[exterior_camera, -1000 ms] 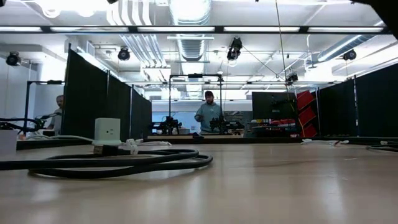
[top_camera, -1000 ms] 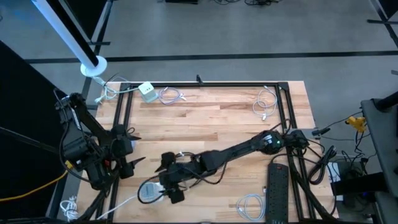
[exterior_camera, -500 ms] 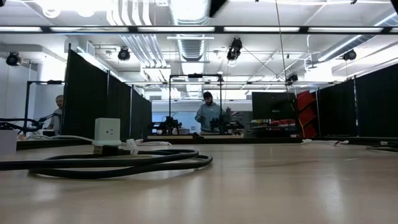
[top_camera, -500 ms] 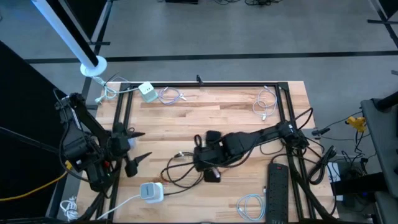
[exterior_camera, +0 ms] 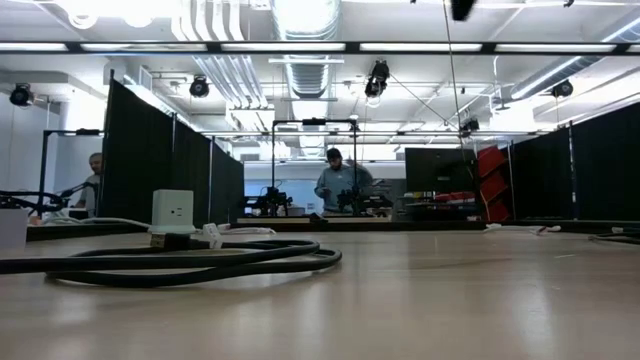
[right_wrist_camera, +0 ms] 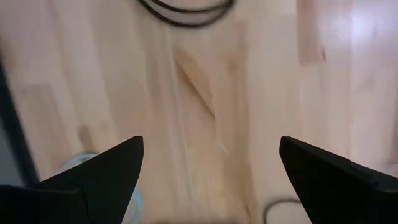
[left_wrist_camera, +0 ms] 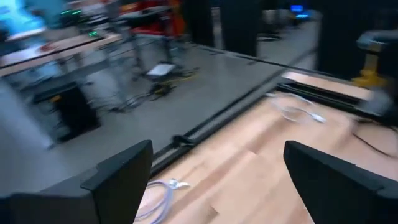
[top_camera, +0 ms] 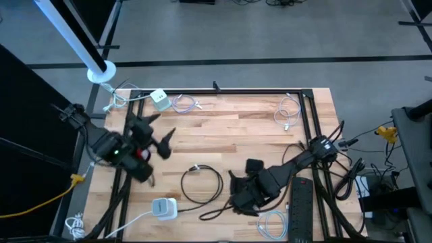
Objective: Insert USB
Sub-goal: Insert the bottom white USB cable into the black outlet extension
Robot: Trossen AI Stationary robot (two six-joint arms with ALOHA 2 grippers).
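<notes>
A black cable [top_camera: 202,183] lies in a loop on the wooden table, its white plug end [top_camera: 196,168] on the far side of the loop. A white charger block [top_camera: 162,208] with a white lead sits near the near edge. In the low view the black cable [exterior_camera: 190,262] lies flat in front of a white charger cube [exterior_camera: 172,210]. My left gripper [top_camera: 164,128] is open, raised over the table's left part. My right gripper [top_camera: 235,192] is open, right of the loop. Its wrist view shows the open right gripper [right_wrist_camera: 210,142] over bare wood below the black cable [right_wrist_camera: 186,11].
A second white charger [top_camera: 159,98] and a coiled white cable [top_camera: 185,104] lie at the far left edge. More white cables lie far right [top_camera: 289,111] and near right [top_camera: 270,223]. A black power strip [top_camera: 302,202] lies beside the right arm. A person [exterior_camera: 338,185] stands in the room behind.
My right gripper has moved from beside the white charger block toward the table's right, ending right of the cable. The black cable now lies gathered in one loop. My left gripper has risen and swung from the near left edge toward the far edge.
</notes>
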